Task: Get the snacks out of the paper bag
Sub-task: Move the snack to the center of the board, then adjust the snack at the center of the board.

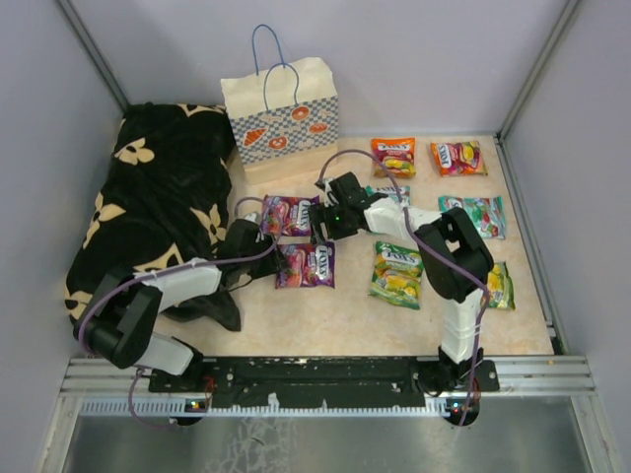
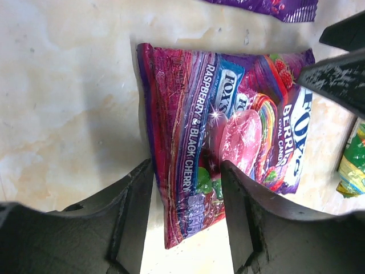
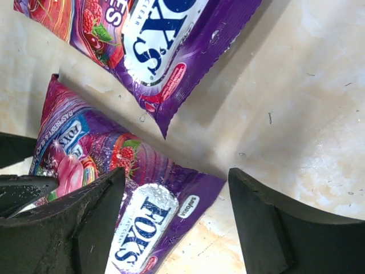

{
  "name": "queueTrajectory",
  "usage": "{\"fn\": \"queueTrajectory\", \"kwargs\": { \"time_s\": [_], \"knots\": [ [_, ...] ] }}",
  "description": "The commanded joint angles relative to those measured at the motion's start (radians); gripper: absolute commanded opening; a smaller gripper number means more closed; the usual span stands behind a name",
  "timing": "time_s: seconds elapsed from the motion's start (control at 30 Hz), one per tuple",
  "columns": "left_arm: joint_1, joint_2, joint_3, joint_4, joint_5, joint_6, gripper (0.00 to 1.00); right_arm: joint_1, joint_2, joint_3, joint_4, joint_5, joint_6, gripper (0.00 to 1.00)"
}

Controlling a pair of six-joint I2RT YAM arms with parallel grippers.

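The paper bag (image 1: 281, 118) stands upright at the back of the table. Several snacks lie flat on the table: orange (image 1: 393, 156), red (image 1: 458, 158), teal (image 1: 473, 215), green (image 1: 397, 273) and two purple ones (image 1: 288, 215) (image 1: 307, 265). My left gripper (image 2: 187, 171) is open and straddles the near end of a purple packet (image 2: 228, 131), with a strip of table showing beside its left finger. My right gripper (image 3: 177, 177) is open over the same packet's other corner (image 3: 142, 217), one finger above the packet and the other above bare table. In the top view both grippers (image 1: 266, 239) (image 1: 325, 222) meet at the purple pair.
A black flower-patterned cloth (image 1: 163, 207) is heaped along the left side, under my left arm. Grey walls close in the table on three sides. Another green packet (image 1: 500, 286) lies by the right wall.
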Motion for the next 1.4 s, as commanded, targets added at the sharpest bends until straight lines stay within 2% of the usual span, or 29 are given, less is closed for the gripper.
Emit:
{"fn": "queueTrajectory", "kwargs": {
  "time_s": [0.0,0.13,0.23,0.3,0.5,0.7,1.1,1.23,1.37],
  "knots": [
    [-0.008,-0.026,-0.048,-0.125,0.006,-0.016,0.57,-0.023,-0.069,0.034,0.043,-0.02,0.019,0.74],
    [-0.007,-0.053,-0.035,-0.156,-0.031,0.016,0.59,-0.03,-0.079,0.039,0.045,-0.019,0.026,0.74],
    [0.018,-0.055,0.085,-0.249,-0.137,0.095,0.75,-0.029,-0.076,0.086,0.029,-0.003,0.03,0.74],
    [0.071,-0.041,0.171,-0.278,-0.151,0.168,0.82,-0.03,-0.069,0.134,0.01,0.012,0.037,0.74],
    [0.219,0.069,0.402,-0.331,-0.102,0.27,0.85,-0.033,-0.005,0.242,-0.014,0.06,0.102,0.63],
    [0.247,0.211,0.505,-0.3,-0.132,0.317,0.77,-0.08,0.054,0.192,0.133,0.015,0.243,0.47],
    [0.245,0.375,0.533,-0.223,-0.064,0.331,0.61,-0.088,0.21,0.213,0.218,-0.086,0.298,0.42],
    [0.244,0.396,0.535,-0.202,-0.03,0.323,0.56,-0.09,0.239,0.21,0.259,-0.116,0.32,0.25],
    [0.243,0.413,0.538,-0.182,-0.003,0.317,0.5,-0.1,0.256,0.213,0.273,-0.123,0.328,0.03]
  ]
}}
